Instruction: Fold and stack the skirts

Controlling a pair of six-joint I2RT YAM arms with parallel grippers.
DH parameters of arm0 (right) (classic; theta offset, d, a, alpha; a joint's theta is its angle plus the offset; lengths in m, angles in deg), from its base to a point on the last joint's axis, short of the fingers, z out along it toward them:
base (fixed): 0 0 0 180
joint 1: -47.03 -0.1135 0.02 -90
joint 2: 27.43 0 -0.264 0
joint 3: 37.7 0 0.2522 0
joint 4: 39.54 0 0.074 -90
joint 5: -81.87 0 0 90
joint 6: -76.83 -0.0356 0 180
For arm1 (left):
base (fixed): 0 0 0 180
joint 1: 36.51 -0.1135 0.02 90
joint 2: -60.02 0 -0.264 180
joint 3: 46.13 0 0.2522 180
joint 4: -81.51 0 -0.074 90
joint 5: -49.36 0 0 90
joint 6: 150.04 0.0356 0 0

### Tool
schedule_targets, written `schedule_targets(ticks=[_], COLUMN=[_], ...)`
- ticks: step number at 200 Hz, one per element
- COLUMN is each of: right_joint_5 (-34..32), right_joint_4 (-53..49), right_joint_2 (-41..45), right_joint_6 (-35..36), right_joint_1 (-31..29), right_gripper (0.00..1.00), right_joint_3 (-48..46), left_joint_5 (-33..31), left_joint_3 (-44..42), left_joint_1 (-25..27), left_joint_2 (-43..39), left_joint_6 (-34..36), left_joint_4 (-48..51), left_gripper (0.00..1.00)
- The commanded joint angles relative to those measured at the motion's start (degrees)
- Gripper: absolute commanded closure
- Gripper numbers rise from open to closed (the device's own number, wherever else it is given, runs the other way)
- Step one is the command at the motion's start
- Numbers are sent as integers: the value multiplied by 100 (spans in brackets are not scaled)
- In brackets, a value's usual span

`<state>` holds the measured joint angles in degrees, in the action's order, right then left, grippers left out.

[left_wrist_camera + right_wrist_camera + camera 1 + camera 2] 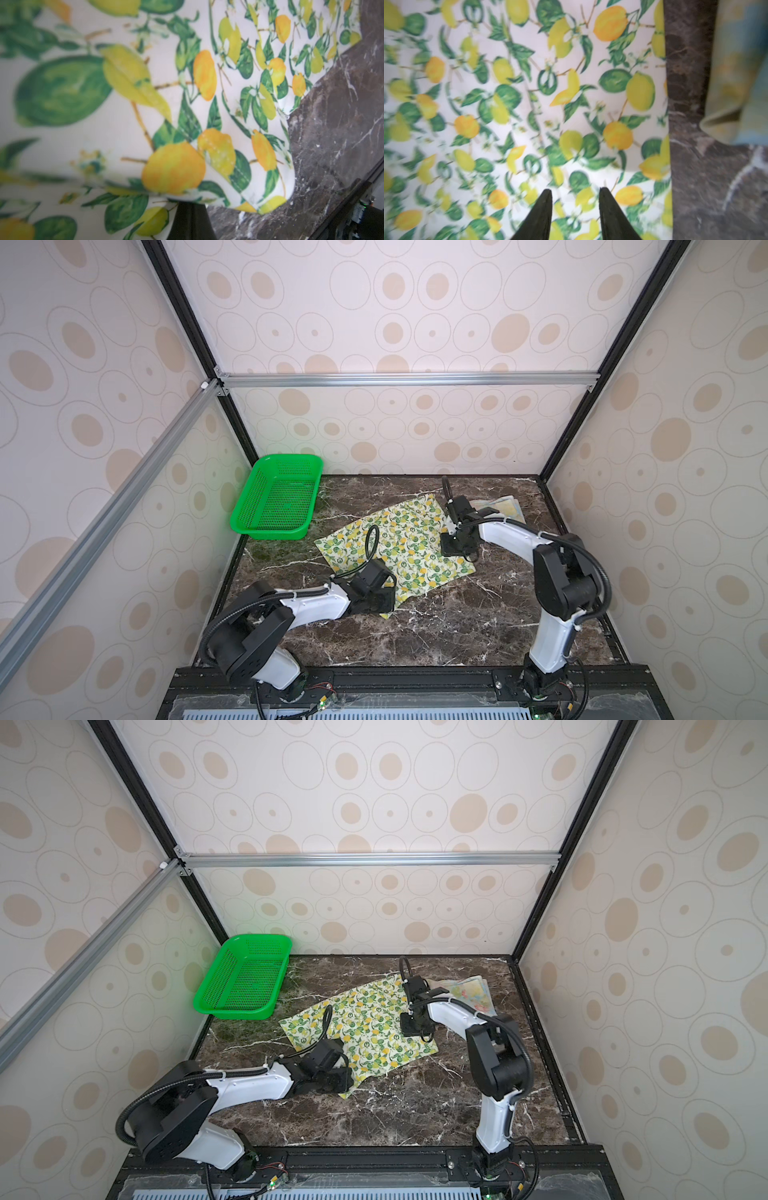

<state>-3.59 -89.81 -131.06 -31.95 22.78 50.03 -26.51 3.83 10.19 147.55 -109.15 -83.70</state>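
left gripper (190,212): clamped on the near corner of the lemon skirt (411,547); the cloth drapes over the closed tips, raised a little off the table (415,635).
left arm: stretched low from the near left, wrist bent down at the hem.
fold, as i'd judge it: carry that corner up and over toward the far edge, slow and low, so the thin cloth doesn't drag or bunch; match the edges before letting go.
lemon skirt: flat in mid table, turned like a diamond.
right gripper (575,189): prongs apart, nothing between them, hanging just over the skirt's far right part; i'd have it pinch its own corner so the fold goes square.
right arm: elbow high, forearm reaching in, wrist pointing down.
blue skirt (505,506): folded, far right, just beside the lemon one, a strip of table between.
basket (272,532): far left, apart from both.
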Motion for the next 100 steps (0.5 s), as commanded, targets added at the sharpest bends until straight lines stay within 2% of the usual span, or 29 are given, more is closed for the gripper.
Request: schedule_targets(ticks=[1, 25, 43, 56, 71, 80, 85, 91, 100], right_joint_5=[125, 122, 85, -79, -276, -264, -286, -299, -296], right_joint_4=[-237, -289, -209, -204, -167, -124, -99, -57, 13], right_joint_2=[740, 1155, 1290, 1282, 1220, 1161, 1146, 1119, 1085], right_joint_6=[-116, -175, -237, -187, -222, -230, -246, -265, -266], right_joint_1=[-118, -439, -838, -1231, -1622, -1794, -1893, -2019, -2218], right_gripper=[58, 57, 57, 57, 57, 57, 57, 56, 56], right_joint_3=[-386, -768, -1012, -1092, -1172, -1206, -1213, -1242, -1245], left_joint_5=[237, 173, -234, -573, -729, -753, -754, -755, -782], left_joint_3=[231, 355, 690, 911, 879, 735, 638, 541, 396], left_joint_1=[339, 384, 330, 198, -201, -559, -769, -1092, -1540], left_joint_2=[453, 279, -60, -322, -705, -975, -1103, -1298, -1541], left_joint_6=[-341, -383, -58, 179, 354, 438, 483, 534, 621], left_joint_4=[-149, -54, 796, 1472, 1823, 1899, 1924, 1935, 1906], left_gripper=[100, 100, 100, 95, 89, 83, 74, 59, 52])
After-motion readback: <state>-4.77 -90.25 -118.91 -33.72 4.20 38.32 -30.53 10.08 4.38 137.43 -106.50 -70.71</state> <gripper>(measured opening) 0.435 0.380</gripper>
